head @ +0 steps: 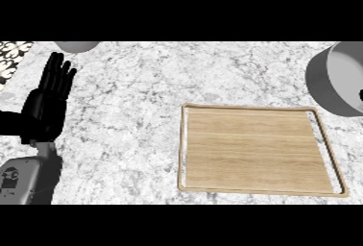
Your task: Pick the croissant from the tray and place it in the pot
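The wooden tray (186, 144) lies at centre right of the counter, and nothing lies on its board. No croissant shows anywhere. The grey pot (333, 81) stands at the upper right, cut off by the picture's edge; the part of its inside that I see holds nothing. A small black piece, apparently part of my right hand (360, 94), shows at the right edge over the pot. My left hand (48, 101) rests open at the far left, fingers straight and pointing up, well away from the tray.
A grey rounded object (77, 45) sits at the top left edge. A patterned surface (13, 55) borders the counter's upper left corner. Marbled counter (127, 120) stretches between my left hand and the tray.
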`<control>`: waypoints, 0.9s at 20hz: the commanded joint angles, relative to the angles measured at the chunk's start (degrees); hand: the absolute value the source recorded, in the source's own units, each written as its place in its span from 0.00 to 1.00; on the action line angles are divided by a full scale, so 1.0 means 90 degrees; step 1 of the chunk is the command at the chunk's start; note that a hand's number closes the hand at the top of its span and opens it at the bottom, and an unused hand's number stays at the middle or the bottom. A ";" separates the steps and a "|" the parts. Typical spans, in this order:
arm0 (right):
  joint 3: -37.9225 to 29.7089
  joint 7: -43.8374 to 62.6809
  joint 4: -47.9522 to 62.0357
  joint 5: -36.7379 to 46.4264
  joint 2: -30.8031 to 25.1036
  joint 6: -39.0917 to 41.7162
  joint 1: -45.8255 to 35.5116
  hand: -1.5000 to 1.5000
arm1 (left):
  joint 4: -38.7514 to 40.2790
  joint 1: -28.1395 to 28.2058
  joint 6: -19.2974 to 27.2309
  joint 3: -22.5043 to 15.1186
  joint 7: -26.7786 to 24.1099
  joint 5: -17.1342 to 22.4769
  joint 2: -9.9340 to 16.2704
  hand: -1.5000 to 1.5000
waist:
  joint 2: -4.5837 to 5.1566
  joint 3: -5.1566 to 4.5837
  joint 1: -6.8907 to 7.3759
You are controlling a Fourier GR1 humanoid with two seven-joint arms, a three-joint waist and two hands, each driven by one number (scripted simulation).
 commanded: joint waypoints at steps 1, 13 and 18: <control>-0.0409 -0.1076 0.0750 -0.0997 0.0047 -0.0279 -0.0030 0.00 | 0.0146 -0.0068 0.0098 -0.0157 -0.0086 -0.0213 -0.0117 0.50 | 0.0037 0.0027 0.0044; -0.0757 -0.2311 0.0321 -0.2228 -0.0007 -0.1269 -0.0649 0.00 | 0.0061 -0.0012 -0.0043 -0.0050 -0.0024 -0.0054 -0.0133 0.50 | 0.0000 0.0015 -0.0005; -0.1097 -0.2721 -0.0566 -0.3062 0.0441 -0.1808 -0.0055 0.00 | -0.0205 0.0076 0.0222 -0.0172 0.0248 -0.0248 -0.0244 0.50 | -0.0030 0.0013 -0.0073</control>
